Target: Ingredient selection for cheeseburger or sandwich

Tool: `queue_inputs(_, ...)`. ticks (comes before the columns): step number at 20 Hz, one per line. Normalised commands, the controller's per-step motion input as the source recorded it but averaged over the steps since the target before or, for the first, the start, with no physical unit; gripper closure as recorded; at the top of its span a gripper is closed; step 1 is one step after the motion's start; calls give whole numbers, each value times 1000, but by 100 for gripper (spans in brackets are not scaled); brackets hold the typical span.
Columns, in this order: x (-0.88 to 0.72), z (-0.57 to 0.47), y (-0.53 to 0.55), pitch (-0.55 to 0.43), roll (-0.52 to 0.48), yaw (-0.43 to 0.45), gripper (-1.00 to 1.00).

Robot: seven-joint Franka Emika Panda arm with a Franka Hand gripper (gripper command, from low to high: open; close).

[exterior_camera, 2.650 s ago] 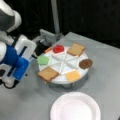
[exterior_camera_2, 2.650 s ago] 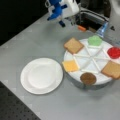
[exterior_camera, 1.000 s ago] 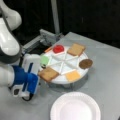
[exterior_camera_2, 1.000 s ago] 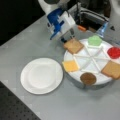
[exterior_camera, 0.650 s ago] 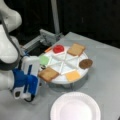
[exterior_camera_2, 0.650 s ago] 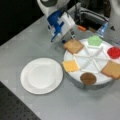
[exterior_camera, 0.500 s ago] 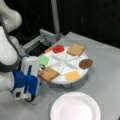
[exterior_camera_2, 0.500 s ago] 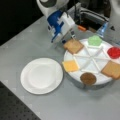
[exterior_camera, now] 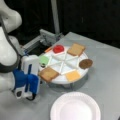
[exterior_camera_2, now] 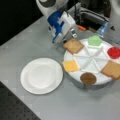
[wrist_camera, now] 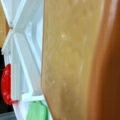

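The ingredient pieces lie in a white round divided tray (exterior_camera: pixel 65 65) (exterior_camera_2: pixel 93 60). Both front views show a toast square (exterior_camera: pixel 48 74) (exterior_camera_2: pixel 73 45), green lettuce (exterior_camera: pixel 44 60) (exterior_camera_2: pixel 95 40), a red tomato disc (exterior_camera: pixel 58 48) (exterior_camera_2: pixel 114 52), another toast (exterior_camera: pixel 76 49) (exterior_camera_2: pixel 112 69), a dark patty (exterior_camera: pixel 85 63) (exterior_camera_2: pixel 88 78) and yellow cheese (exterior_camera: pixel 73 75) (exterior_camera_2: pixel 70 65). My blue and white gripper (exterior_camera: pixel 37 78) (exterior_camera_2: pixel 68 38) is at the outer edge of the nearer toast. In the wrist view that toast (wrist_camera: pixel 72 60) fills most of the picture. No cheeseburger or sandwich stack shows.
A white round plate (exterior_camera: pixel 75 107) (exterior_camera_2: pixel 41 75) with nothing on it sits on the grey table beside the tray. A metal frame (exterior_camera: pixel 42 40) (exterior_camera_2: pixel 92 16) runs behind the tray. The robot's white arm (exterior_camera: pixel 7 37) stands at a front view's left.
The gripper has come down from behind the tray to the edge of the nearer toast square. In the last second it has only crept closer. The food pieces have not moved.
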Motion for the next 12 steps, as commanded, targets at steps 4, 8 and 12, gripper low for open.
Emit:
queue_inputs(4,244,-71,-106,29,268,67,-100)
queue_inputs(8,244,-68,-123,60,238,52,-100)
queue_inputs(12,210,-69,-205,60,218,79,-100)
